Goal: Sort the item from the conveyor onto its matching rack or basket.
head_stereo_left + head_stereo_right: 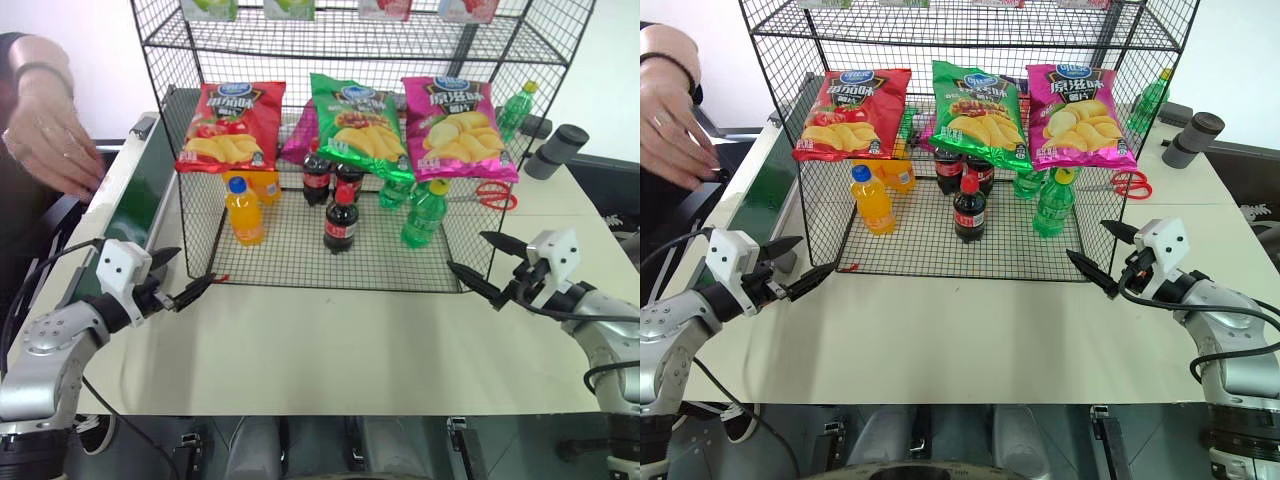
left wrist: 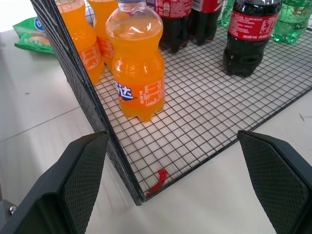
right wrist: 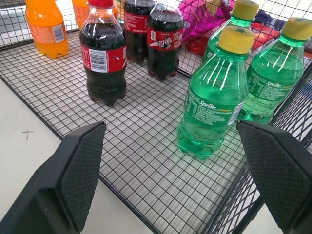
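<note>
At the tabletop's left edge we see a person's hand [image 1: 50,140] over the conveyor [image 1: 140,190], and our left pincer [image 1: 180,283] hovers empty, fingers apart, just off the front left corner of the wire rack [image 1: 330,255]. On the rack's mesh floor stand an orange-drink bottle [image 1: 244,212], then the cola bottle [image 1: 340,220] upright at the middle front with two more cola bottles [image 1: 330,177] behind it, then green bottles [image 1: 424,213]. Near the tabletop's right edge our right pincer [image 1: 490,265] hangs spread wide, holding nothing, by the rack's front right corner.
</note>
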`<action>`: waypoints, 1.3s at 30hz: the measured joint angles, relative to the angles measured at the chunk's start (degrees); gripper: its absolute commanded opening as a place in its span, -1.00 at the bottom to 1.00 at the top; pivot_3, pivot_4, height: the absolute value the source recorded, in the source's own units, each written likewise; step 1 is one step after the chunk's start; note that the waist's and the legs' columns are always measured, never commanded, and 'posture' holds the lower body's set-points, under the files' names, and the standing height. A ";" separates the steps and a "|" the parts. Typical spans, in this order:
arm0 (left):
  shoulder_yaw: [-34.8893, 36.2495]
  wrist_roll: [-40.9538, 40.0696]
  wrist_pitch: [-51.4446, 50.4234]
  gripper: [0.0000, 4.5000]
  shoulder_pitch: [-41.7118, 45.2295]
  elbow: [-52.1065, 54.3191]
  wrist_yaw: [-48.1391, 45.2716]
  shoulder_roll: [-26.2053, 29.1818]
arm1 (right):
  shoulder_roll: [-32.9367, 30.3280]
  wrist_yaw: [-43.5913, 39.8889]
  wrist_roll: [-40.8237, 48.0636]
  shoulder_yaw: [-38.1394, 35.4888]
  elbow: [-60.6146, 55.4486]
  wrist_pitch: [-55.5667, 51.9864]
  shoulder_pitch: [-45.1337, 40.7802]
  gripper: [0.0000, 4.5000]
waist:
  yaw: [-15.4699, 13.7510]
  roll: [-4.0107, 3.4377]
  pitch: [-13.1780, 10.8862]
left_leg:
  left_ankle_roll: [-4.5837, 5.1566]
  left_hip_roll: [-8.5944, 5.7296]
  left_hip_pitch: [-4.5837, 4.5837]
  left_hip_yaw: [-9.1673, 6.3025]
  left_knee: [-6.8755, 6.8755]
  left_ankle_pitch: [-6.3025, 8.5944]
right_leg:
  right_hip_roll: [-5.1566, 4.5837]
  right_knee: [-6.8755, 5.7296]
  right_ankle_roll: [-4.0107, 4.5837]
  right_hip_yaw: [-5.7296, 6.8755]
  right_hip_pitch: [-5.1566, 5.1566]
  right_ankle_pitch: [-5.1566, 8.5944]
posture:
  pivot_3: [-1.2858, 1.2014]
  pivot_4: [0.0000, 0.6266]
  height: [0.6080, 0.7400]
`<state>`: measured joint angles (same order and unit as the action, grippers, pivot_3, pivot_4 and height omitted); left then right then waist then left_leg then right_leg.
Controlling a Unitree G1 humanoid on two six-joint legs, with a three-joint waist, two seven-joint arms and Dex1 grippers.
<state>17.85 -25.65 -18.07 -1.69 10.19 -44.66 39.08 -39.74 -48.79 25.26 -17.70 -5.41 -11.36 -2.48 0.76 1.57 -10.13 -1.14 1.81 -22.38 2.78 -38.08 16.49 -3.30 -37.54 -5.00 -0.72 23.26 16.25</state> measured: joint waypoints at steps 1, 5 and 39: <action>0.00 -0.02 -0.03 1.00 -0.05 0.00 0.09 0.00 | 0.00 0.00 0.00 0.18 0.00 0.00 -0.08 0.98 | -0.01 0.00 0.00 | 0.00 0.00 0.00 0.00 0.00 0.00 | 0.00 0.00 0.00 0.00 0.00 0.00 | 0.03 -0.52 1.00; 0.00 -0.04 -0.07 1.00 -0.12 0.00 0.26 0.00 | 0.01 -0.01 -0.16 0.55 0.04 0.01 -0.32 0.98 | -0.02 0.00 0.00 | 0.00 0.00 0.00 0.00 0.00 0.00 | 0.00 0.00 0.00 0.00 0.00 0.00 | 0.03 -0.52 1.00; 0.01 -0.12 -0.25 1.00 -0.90 0.08 1.12 -0.02 | 0.88 -1.47 -1.45 1.52 4.11 4.02 -0.36 0.98 | -0.01 0.00 0.01 | 0.00 0.00 0.01 0.00 -0.01 0.00 | 0.00 -0.01 0.00 0.00 -0.01 0.00 | 0.03 -0.52 1.00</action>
<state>17.87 -25.77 -18.32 -2.60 10.27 -43.54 39.05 -38.86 -50.26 23.81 -16.18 -1.30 -7.34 -2.84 0.75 1.57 -10.12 -1.14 1.81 -22.37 2.78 -38.09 16.48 -3.30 -37.55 -5.00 -0.72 23.26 16.25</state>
